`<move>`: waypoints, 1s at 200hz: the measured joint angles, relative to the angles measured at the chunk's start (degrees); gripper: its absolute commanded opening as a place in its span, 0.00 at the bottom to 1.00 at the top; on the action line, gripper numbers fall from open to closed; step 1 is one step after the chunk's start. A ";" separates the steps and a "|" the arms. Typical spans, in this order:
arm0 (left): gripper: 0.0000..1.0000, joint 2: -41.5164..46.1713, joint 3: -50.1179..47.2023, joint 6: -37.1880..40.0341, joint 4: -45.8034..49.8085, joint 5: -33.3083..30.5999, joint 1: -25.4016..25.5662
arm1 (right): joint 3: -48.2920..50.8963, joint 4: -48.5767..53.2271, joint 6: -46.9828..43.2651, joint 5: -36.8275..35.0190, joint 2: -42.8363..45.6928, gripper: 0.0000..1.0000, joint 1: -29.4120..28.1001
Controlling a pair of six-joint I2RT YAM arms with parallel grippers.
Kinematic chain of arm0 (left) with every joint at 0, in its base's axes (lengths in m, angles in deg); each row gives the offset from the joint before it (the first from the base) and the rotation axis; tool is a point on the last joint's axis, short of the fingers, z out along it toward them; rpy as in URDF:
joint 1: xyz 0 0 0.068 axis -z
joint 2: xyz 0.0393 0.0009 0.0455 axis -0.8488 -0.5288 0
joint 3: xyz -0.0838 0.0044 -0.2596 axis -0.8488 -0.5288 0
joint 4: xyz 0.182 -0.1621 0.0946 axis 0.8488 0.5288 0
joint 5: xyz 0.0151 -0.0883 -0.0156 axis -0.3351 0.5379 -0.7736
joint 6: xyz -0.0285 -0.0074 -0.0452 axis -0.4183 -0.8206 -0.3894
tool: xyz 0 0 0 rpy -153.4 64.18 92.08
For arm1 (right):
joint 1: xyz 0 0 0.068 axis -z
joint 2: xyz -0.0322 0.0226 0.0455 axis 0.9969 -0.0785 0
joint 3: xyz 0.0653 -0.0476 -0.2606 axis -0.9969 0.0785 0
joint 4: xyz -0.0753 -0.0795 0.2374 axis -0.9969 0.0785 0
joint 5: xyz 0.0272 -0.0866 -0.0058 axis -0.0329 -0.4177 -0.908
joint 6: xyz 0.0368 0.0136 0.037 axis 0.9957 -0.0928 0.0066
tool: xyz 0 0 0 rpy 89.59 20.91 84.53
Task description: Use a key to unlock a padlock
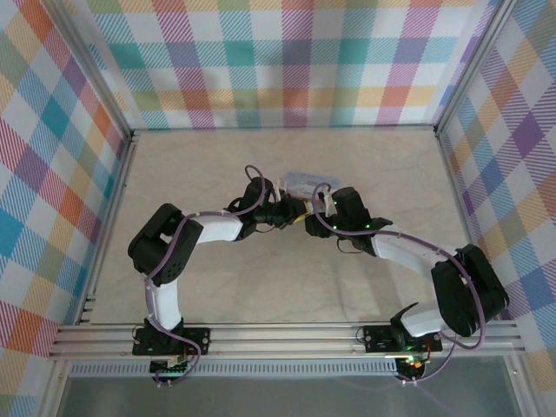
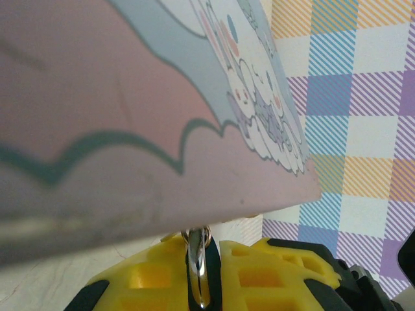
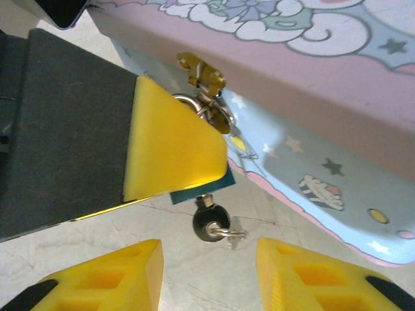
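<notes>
Marbled table [image 1: 217,287] bearing a pale blue, pink-lidded cartoon tin [image 3: 311,149]; the tin's interior is hidden. Left gripper [image 2: 201,259], jaws narrowed on the padlock [image 3: 206,186]. The padlock is a dark teal block just below the gold hasp [image 3: 202,72] on the tin's front wall, largely covered by a yellow finger [image 3: 172,149]. Right gripper [image 3: 209,275], jaws apart and empty, near the padlock. Key [image 3: 210,223], with a small ring, seated in the padlock's underside.

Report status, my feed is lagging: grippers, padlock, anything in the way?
Left gripper shut on padlock at tin hasp. Right gripper open, key seated in padlock just ahead. Nothing blocking.
</notes>
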 measured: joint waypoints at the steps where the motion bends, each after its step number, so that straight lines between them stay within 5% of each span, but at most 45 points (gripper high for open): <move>1: 0.00 0.00 0.00 0.00 0.04 0.00 0.00 | 0.00 0.02 -0.04 -0.04 0.00 0.44 0.00; 130: 0.00 0.00 0.09 -0.17 0.35 0.13 -0.42 | -5.14 2.14 -4.35 -0.20 -4.39 0.43 -0.28; 200: 0.00 0.02 0.09 -0.20 0.31 0.55 -0.44 | -6.38 2.89 -5.97 -0.44 -6.12 0.32 -0.55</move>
